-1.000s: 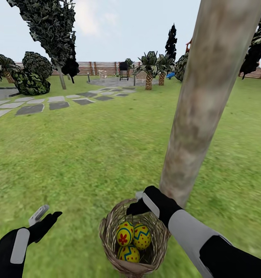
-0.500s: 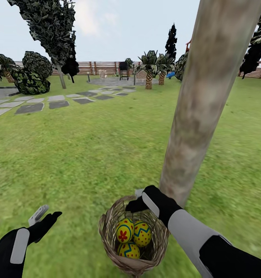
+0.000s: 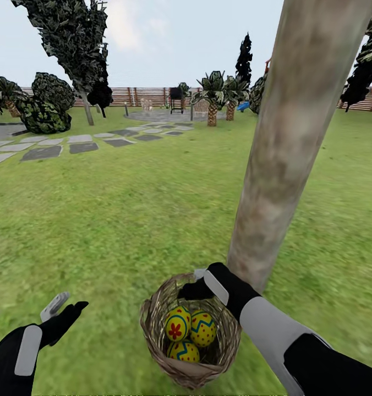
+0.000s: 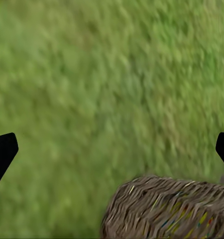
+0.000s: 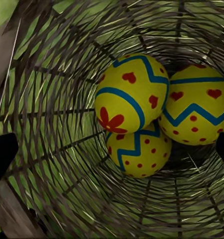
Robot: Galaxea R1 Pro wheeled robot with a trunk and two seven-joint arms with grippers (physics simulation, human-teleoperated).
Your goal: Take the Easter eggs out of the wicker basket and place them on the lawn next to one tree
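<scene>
The right gripper (image 3: 200,286) is open by the far rim of the basket (image 3: 164,308), which holds three eggs (image 3: 189,333) beside the tree (image 3: 285,154). The left gripper (image 3: 62,308) hangs spread apart over the lawn (image 3: 125,220).

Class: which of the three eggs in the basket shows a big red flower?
The left egg, seen from the head; its flower faces up. The other two show only zigzags and dots.

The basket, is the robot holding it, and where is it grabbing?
No: the right gripper is open by the far rim of the wicker basket, next to the tree. The left gripper is open over grass, holding nothing.
</scene>
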